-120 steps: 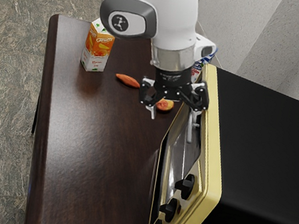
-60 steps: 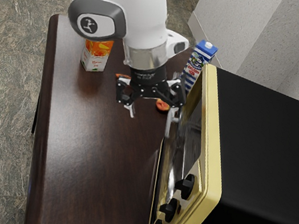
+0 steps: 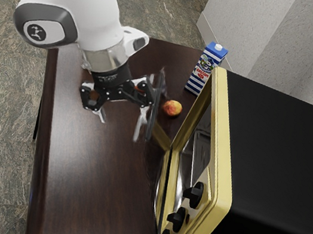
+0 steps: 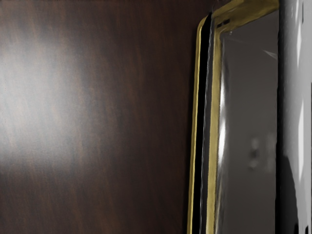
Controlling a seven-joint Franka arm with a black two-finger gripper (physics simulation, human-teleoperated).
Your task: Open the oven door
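Note:
My gripper is over the table in front of the oven, fingers spread wide with nothing clasped between them. The oven door stands partly open, swung out from the yellow-framed oven, its upper edge beside the finger on the oven side. That finger is close against the pale upright handle; whether it sits behind it I cannot tell. In the wrist view, a large grey bar, likely the handle, is close to the camera, beside the yellow-edged door.
A blue-and-white carton stands past the oven's far corner. A peach lies on the dark wooden table just beyond the door. Black knobs stick out from the oven's near front.
My gripper has moved away from the oven toward the exterior view's left. The handle and door edge have come out with it, widening the door's opening. The arm now covers the orange carton.

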